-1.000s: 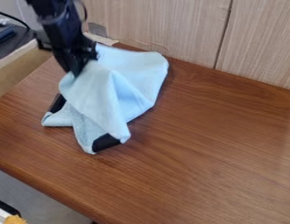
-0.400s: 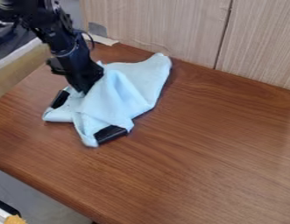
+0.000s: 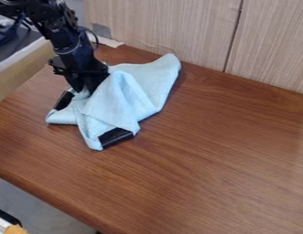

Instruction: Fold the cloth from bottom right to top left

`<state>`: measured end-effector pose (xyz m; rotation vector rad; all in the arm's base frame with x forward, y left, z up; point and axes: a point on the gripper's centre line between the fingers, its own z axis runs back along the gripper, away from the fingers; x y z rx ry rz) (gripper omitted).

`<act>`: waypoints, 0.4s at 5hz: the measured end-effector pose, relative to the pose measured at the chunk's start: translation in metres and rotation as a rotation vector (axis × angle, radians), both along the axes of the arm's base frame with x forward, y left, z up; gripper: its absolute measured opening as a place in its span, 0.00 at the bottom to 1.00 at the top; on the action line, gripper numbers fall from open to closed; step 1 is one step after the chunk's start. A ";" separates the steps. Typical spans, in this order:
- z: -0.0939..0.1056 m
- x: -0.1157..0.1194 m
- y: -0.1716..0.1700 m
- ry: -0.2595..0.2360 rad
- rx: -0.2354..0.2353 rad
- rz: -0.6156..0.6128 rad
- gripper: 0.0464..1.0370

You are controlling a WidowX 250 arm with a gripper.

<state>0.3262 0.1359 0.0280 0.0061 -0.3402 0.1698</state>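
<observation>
While the brown wood table (image 3: pixel 220 155) has this nice smooth, streaky grain, the wall panels (image 3: pixel 165 27) behind it are way paler, with fine upright lines and one dark seam. Grey floor (image 3: pixel 40 201) down past the near edge, btw. The light blue cloth (image 3: pixel 126 100) sits on the table toward the back left, soft-looking and kinda rumpled, all pointy corners and loose folds. Stiff-looking black bits (image 3: pixel 116 137) poke out from under it. The black claw (image 3: pixel 87 87) is down at its left side, can't tell if it's gripping or open.
</observation>
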 end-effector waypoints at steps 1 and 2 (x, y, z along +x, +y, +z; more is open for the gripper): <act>0.003 -0.002 -0.007 0.030 -0.020 0.000 0.77; 0.019 0.003 -0.017 0.037 -0.026 -0.007 0.97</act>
